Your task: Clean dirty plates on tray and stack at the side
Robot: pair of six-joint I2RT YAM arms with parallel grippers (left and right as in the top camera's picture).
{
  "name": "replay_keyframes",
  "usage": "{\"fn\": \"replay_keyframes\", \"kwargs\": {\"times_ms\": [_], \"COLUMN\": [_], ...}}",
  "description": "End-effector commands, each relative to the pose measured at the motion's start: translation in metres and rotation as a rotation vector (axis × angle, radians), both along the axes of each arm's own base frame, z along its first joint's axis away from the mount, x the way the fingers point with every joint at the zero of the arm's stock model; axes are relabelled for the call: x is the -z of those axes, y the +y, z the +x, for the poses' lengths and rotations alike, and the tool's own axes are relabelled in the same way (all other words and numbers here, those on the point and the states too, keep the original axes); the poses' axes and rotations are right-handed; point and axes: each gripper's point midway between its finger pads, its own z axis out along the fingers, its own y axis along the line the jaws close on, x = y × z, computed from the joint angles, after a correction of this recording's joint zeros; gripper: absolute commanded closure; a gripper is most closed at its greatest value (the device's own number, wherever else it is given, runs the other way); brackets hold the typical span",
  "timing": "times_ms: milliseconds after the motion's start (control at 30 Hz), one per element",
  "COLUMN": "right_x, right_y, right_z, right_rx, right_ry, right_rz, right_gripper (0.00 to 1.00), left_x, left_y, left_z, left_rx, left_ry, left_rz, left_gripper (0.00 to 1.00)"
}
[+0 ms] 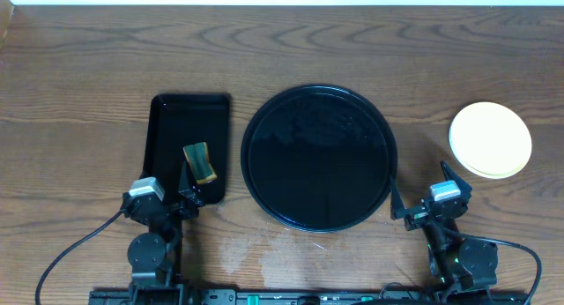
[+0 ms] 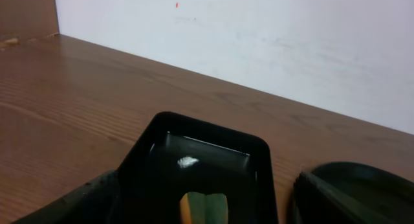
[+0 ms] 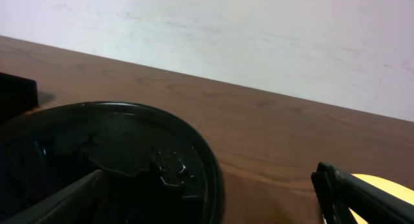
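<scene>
Left pincer [image 2: 206,179]: wide, empty
Right pincer [image 3: 207,174]: wide, empty
Rectangular tray [image 1: 159,129]: holds sponge [image 1: 200,163]
Round tray [image 1: 319,157]: glossy black
Plates [image 1: 490,139]: pale yellow, stacked

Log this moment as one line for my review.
plates: stacked right of round tray | round tray: bare | sponge: in rectangular tray | jaws: both open, empty

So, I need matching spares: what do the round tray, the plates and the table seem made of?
Round tray: glossy black, likely plastic; it mirrors light. Plates: matte pale yellow on top, plastic or melamine perhaps. Table: wood grain, possibly laminate.
</scene>
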Motion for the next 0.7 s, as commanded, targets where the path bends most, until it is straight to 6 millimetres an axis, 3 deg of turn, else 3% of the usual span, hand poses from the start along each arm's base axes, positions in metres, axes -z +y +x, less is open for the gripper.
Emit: {"fn": "replay_keyframes", "kwargs": {"times_ms": [0, 667], "right_x": [0.0005, 0.0005], "right_y": [-0.0043, -0.0042], "right_z": [0.0008, 0.0008], "right_rx": [0.019, 0.018], "right_ry": [-0.002, -0.002], "right_rz": [-0.011, -0.011], "right_gripper": [0.01, 0.01], "left_x": [0.0183, 0.0127], "left_y": [0.0045, 0.0045], "left_z": [-0.0019, -0.0025], "left_rx": [-0.026, -0.026], "left_ry": [0.064, 0.039], "left_rz": [-0.009, -0.009], "left_gripper": [0.14, 0.14]}}
